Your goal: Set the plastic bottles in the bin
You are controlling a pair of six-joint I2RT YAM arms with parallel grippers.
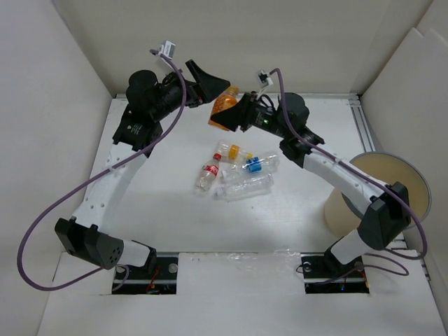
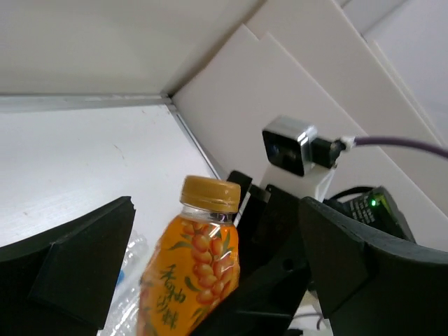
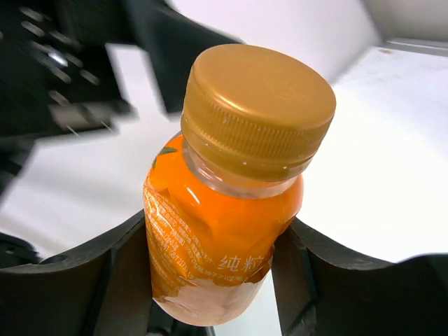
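Right gripper (image 1: 243, 114) is closed on the orange bottle (image 3: 217, 231), which is pinched between its 2 fingers. Left gripper (image 1: 210, 85) is spread wide beside that bottle, gripping nothing. Clear bottles (image 1: 238, 173) are noted lying below both grippers. The bin (image 1: 411, 168) is placed well to the right of the right gripper.

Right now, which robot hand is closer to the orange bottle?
Right. The right gripper squeezes the orange bottle between its fingers, below the cap. The left gripper is open, its fingers spread wide on either side of the bottle, not touching it.
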